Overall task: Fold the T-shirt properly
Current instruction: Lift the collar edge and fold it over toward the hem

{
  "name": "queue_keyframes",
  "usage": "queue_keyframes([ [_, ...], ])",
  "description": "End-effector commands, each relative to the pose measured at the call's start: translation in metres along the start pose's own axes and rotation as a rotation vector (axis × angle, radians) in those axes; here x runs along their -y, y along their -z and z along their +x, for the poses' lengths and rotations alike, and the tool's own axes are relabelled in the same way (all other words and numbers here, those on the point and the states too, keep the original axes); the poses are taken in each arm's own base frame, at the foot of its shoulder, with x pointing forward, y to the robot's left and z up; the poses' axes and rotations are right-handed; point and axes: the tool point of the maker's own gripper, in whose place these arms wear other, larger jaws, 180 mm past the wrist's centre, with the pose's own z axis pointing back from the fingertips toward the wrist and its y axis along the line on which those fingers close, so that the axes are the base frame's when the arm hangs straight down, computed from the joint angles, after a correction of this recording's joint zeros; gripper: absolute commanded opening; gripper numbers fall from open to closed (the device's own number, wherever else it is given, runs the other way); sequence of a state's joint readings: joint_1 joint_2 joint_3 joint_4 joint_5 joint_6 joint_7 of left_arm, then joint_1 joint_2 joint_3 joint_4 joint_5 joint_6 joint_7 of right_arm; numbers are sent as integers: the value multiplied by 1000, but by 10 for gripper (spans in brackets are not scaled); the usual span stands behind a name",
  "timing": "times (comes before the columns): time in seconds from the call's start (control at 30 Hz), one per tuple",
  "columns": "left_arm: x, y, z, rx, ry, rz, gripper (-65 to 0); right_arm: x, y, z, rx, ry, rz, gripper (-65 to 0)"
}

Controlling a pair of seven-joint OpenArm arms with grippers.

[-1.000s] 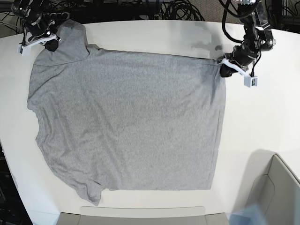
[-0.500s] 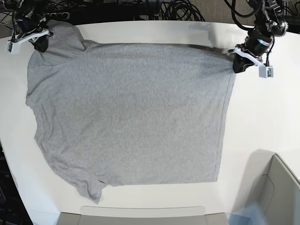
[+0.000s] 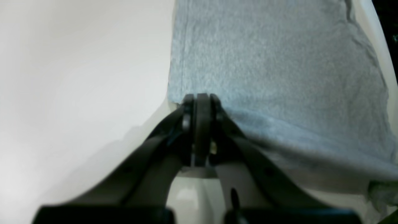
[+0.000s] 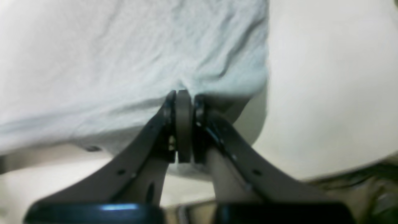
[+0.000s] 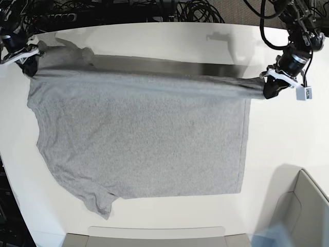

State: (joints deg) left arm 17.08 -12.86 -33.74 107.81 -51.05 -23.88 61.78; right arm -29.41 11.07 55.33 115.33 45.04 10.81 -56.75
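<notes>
- The T-shirt (image 5: 139, 139) lies spread, plain grey side up, across the white table (image 5: 288, 134), with most of its body flat on the surface.
- Its far edge is lifted off the table and stretched in a taut line between the two tools; a dark shadow band runs on the table just behind that raised edge.
- The left tool (image 5: 271, 88), at the right of the base view, has its jaws pressed together on the corner of the shirt's far edge; in the left wrist view the left tool (image 3: 199, 102) pinches the grey cloth (image 3: 279, 62) at its tips, with bare table to the side.
- The right tool (image 5: 26, 60), at the far left corner of the base view, is likewise clamped on the shirt's other far corner; in the right wrist view the right tool (image 4: 182, 99) grips wrinkled cloth (image 4: 124, 56) that hangs down from the tips.
- One sleeve (image 5: 97, 203) rests flat near the front left of the table.
- A grey bin (image 5: 300, 211) stands at the front right corner, apart from the shirt.
- Black cables (image 5: 195, 10) lie bundled behind the table's far edge.
</notes>
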Motion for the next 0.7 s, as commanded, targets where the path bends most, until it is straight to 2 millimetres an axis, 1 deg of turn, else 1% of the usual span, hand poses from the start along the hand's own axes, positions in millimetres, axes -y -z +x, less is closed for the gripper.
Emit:
queue_keyframes([
  [0.0, 3, -1, 16, 47, 4, -3, -650, 1, 0, 18, 45, -36, -16, -650],
  [0.1, 0, 4, 29, 78, -52, 14, -650, 2, 7, 36, 66, -70, -44, -650],
  [0.13, -2, 6, 30, 81, -67, 16, -650, -2, 11, 40, 67, -84, -37, -650],
  [0.2, -8, 16, 30, 74, -108, 16, -650, -10, 21, 42, 44, -126, -29, -650],
  [0.3, -8, 33, 25, 48, -143, -6, -650, -22, 38, 41, 20, -167, -14, -650],
  [0.4, -5, 43, 25, 33, -121, 2, -650, -26, 52, 44, 9, -194, -24, -650],
  [0.5, -2, 54, 30, 17, -59, 34, -650, -33, 68, 49, 23, -222, -23, -650],
  [0.6, 0, 63, 38, 21, -26, 54, -650, -40, 84, 51, 25, -249, -23, -650],
  [0.67, 1, 67, 46, 34, -19, 64, -650, -40, 94, 56, 27, -280, -34, -650],
])
